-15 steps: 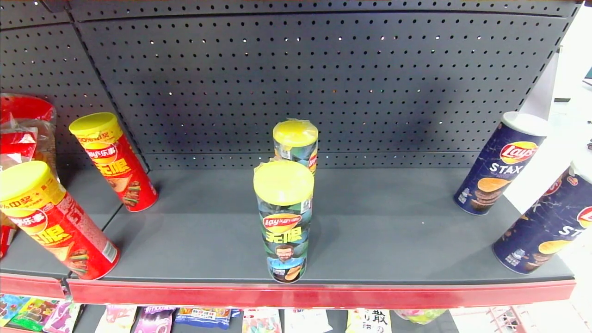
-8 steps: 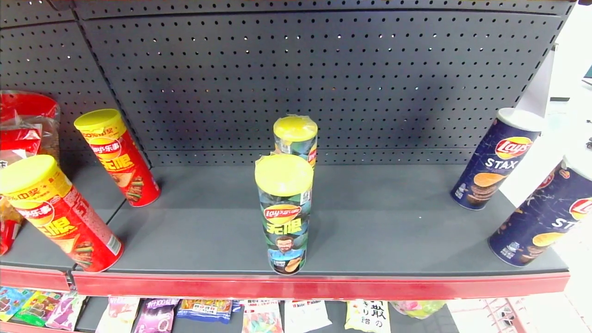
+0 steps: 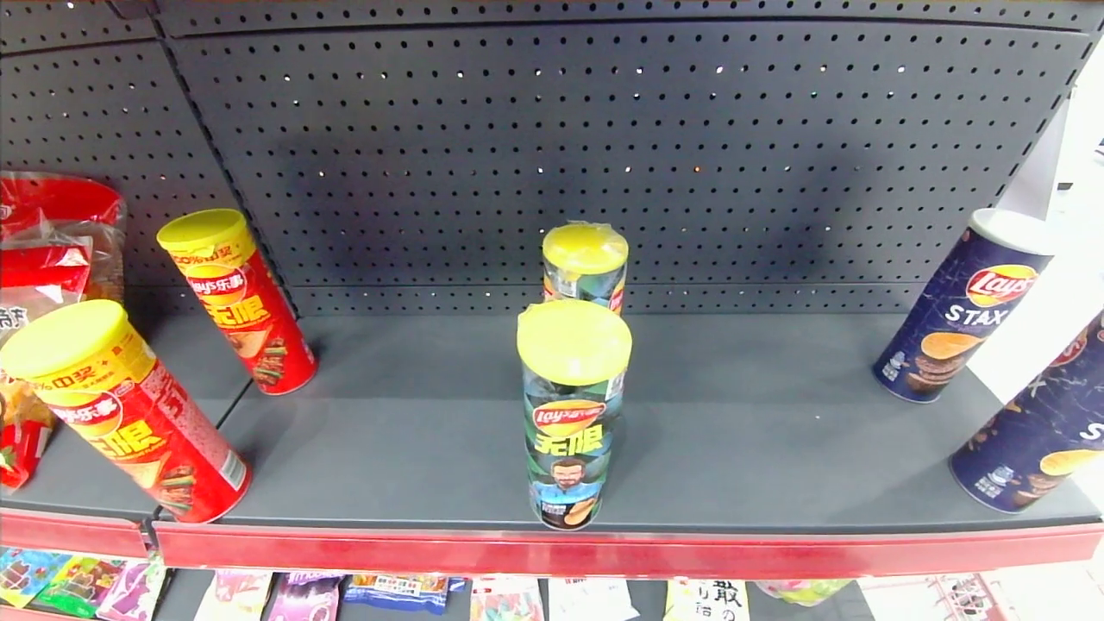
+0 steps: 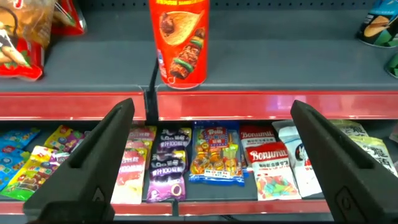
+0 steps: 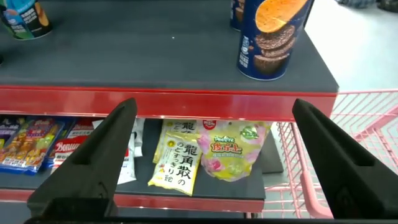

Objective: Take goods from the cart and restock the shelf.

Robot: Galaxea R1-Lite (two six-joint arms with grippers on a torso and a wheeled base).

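Shelf [image 3: 414, 448] is partly stocked. Two green chip canisters [image 3: 571, 423] stand upright mid-shelf, one right behind the other. Two red chip canisters [image 3: 129, 414] stand at the left end and two dark blue chip canisters [image 3: 962, 306] at the right end. Wide bare stretches of board lie between the groups, so I judge the restock well short of done. Left claw [image 4: 211, 107] is spread wide and holds nothing; it sits low in front of the shelf's red lip near the front red canister, facing the candy bags [image 4: 214, 155] on the lower shelf. Right claw [image 5: 214, 104] is also spread wide and empty, below the lip near the front blue canister. Cart [image 5: 348, 155] shows as pink wire low beside the shelf's right end; I can't tell its contents. Likely next step: go to the cart for another item, then fill a gap.
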